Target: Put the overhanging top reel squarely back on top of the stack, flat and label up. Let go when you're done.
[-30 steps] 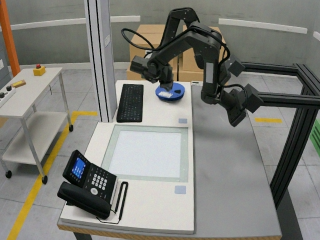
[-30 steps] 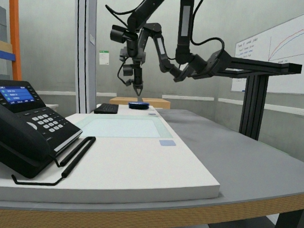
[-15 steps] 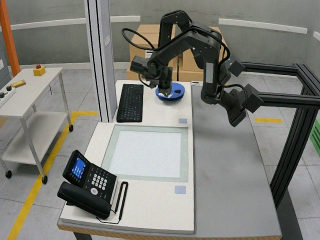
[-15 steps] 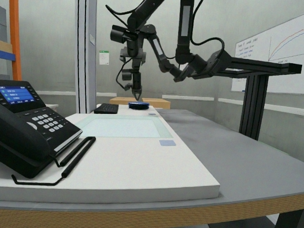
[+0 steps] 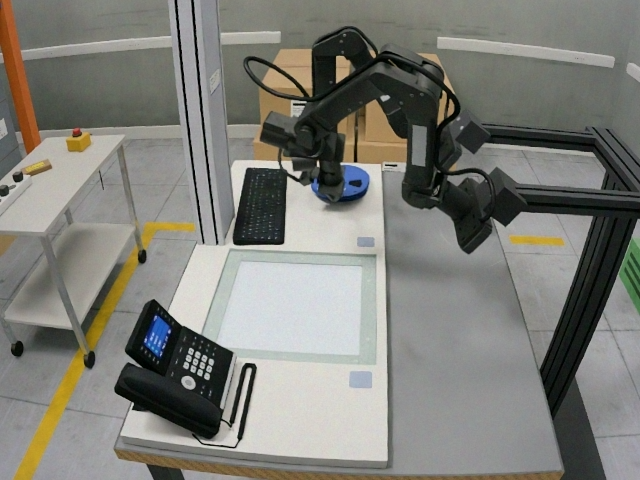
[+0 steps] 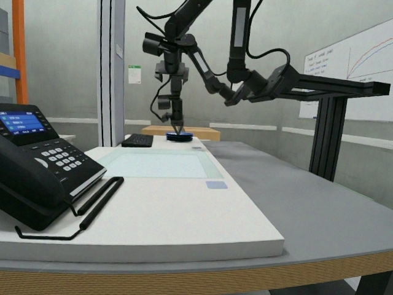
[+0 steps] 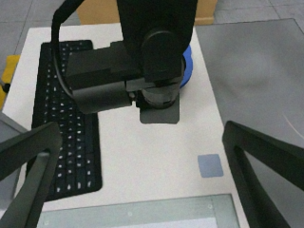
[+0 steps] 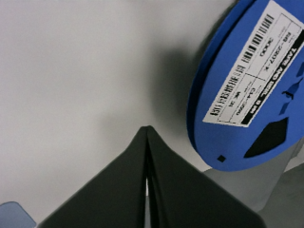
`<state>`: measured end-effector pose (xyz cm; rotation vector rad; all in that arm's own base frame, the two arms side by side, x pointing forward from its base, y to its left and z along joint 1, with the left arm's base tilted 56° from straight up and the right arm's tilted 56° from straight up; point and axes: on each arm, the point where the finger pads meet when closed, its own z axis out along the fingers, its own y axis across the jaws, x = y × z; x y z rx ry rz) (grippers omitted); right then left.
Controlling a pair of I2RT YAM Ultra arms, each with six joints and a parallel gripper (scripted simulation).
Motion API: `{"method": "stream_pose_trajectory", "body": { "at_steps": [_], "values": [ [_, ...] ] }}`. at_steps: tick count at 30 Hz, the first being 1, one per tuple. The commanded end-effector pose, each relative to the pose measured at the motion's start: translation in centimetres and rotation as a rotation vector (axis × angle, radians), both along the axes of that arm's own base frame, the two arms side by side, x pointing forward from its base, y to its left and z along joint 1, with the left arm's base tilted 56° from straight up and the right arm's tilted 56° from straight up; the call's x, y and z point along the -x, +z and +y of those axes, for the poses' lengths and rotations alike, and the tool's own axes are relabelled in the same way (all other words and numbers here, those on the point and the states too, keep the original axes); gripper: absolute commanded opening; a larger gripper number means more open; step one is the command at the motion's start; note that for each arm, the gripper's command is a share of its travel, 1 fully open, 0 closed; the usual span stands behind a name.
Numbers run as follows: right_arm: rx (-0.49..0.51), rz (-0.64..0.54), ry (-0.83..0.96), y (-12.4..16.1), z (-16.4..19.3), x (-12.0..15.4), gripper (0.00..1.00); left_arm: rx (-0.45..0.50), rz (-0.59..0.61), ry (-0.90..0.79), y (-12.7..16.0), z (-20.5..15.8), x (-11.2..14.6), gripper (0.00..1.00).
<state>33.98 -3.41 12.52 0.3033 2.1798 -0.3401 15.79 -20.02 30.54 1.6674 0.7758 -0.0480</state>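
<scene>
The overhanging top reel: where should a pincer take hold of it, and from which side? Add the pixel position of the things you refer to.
Probably best by the rim of the top reel [image 5: 357, 178] [image 6: 187, 134] [image 7: 188, 66] [image 8: 223, 146], at its overhanging part, coming from the side with one finger above and one beneath. It is a thin, flat disc lying label up, too broad to span comfortably.

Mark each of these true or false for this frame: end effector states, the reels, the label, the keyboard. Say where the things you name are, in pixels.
1. The right end effector [image 6: 178, 133] [image 8: 146, 135] is shut with nothing between its fingers. True.
2. The left end effector [image 7: 143, 130] is clamped on a reel. False: it is open and empty.
3. The top reel [image 5: 356, 178] [image 8: 266, 138] shows its printed label on its upper face. True.
4. The reels are red. False: the top reel is blue.
5. The keyboard [image 5: 260, 206] [image 6: 137, 140] [image 7: 71, 138] lies on the white board [image 5: 310, 413] [image 6: 177, 216] [image 7: 142, 157]. True.
</scene>
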Motion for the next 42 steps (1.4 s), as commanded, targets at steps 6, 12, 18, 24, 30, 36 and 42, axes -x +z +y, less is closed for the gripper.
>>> {"method": "stream_pose_trajectory", "body": {
  "at_steps": [6,12,18,24,30,36,42],
  "values": [
    [-0.005,-0.018,0.007,0.1,0.1,-1.4,0.0,-0.01,0.002,-0.023,-0.5,0.0,1.1,1.0],
    [-0.007,-0.05,0.006,0.8,-1.2,-1.3,0.0,-0.01,0.002,-0.023,-0.5,0.0,1.1,1.0],
    [-0.006,-0.056,0.006,0.9,-2.1,-1.3,0.0,-0.01,0.002,-0.023,-0.5,0.0,1.1,1.0],
    [-0.004,-0.059,0.006,0.9,-3.4,-1.2,0.0,-0.01,0.002,-0.023,-0.5,0.0,1.1,1.0],
    [-0.003,-0.049,0.006,0.5,-4.7,-1.1,0.0,-0.01,0.002,-0.023,-0.5,0.0,1.1,1.0],
    [-0.005,-0.03,0.007,-0.2,-5.6,-1.0,0.0,-0.01,0.003,-0.023,-0.5,0.0,1.1,1.0],
    [-0.007,-0.021,0.007,-0.7,-7.1,-0.9,0.0,-0.01,0.003,-0.023,-0.5,0.0,1.1,1.0]
  ]
}}
